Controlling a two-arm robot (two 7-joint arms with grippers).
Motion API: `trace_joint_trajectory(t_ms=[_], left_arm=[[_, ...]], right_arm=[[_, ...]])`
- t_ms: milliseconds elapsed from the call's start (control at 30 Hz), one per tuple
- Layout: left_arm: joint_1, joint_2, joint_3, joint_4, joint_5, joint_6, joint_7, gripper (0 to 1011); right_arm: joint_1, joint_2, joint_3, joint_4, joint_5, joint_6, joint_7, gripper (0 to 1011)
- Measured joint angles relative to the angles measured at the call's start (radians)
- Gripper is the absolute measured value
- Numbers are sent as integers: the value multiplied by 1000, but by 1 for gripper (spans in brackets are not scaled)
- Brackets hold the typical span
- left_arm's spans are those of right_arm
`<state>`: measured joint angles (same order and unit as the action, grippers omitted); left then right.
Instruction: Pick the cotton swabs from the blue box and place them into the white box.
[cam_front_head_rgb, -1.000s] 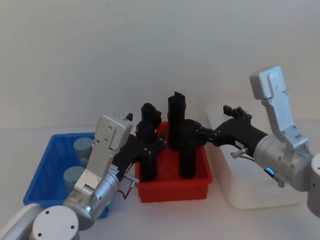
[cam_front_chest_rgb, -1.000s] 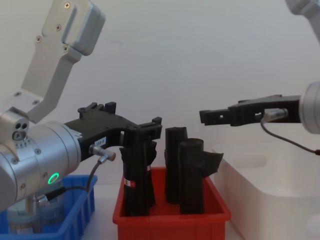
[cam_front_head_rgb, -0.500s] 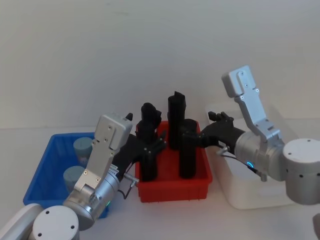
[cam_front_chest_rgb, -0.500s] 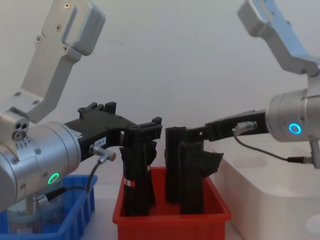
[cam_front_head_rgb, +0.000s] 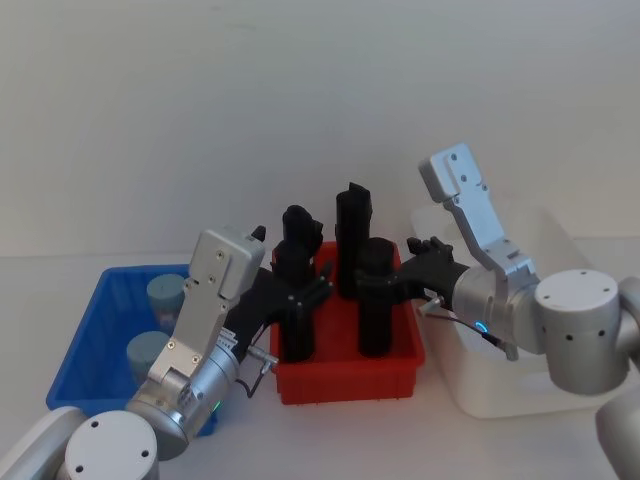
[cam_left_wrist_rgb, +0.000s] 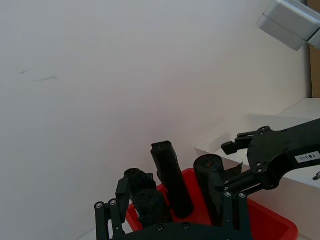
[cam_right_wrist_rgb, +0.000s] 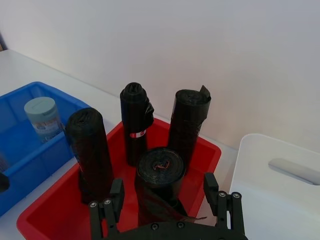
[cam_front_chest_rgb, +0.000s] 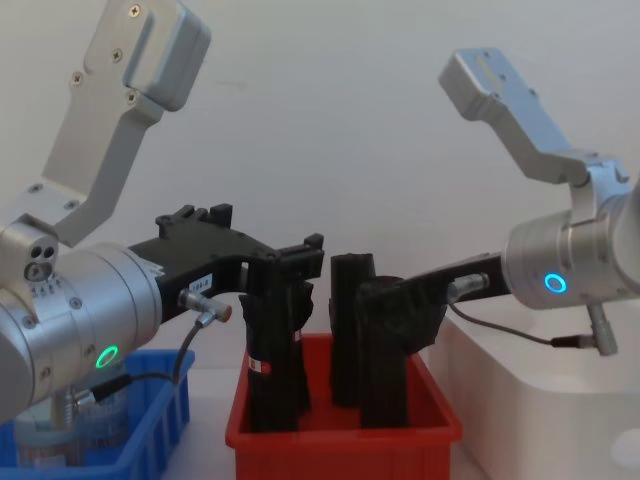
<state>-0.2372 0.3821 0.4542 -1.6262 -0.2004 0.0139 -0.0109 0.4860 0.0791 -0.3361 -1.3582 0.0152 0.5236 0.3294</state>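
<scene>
Black rolls (cam_front_head_rgb: 376, 322) — left claw (cam_left_wrist_rgb: 169, 200) short of them, right claw (cam_right_wrist_rgb: 163, 181) astride one.

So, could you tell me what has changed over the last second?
The right gripper moved left and down from near the white box to the front-right black roll in the red bin, jaws open on either side of it. The left gripper, the jars and the blue box stayed put.

You have three bins in a row: jars (cam_front_head_rgb: 165, 292) in the left bin (cam_front_head_rgb: 95, 322), rolls (cam_front_head_rgb: 353, 225) standing in the middle bin (cam_front_head_rgb: 345, 380), the large tub (cam_front_head_rgb: 490, 396) on the right.
</scene>
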Motion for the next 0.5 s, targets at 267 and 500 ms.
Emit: trace_joint_trajectory(t_ms=[267, 500], left_arm=[[0, 0, 0, 0, 0, 0, 0, 1004], [0, 0, 0, 0, 0, 0, 0, 1005]], right_arm=[[37, -22, -9, 77, -13, -3, 11, 1001], [67, -40, -16, 142, -20, -16, 15, 1001]])
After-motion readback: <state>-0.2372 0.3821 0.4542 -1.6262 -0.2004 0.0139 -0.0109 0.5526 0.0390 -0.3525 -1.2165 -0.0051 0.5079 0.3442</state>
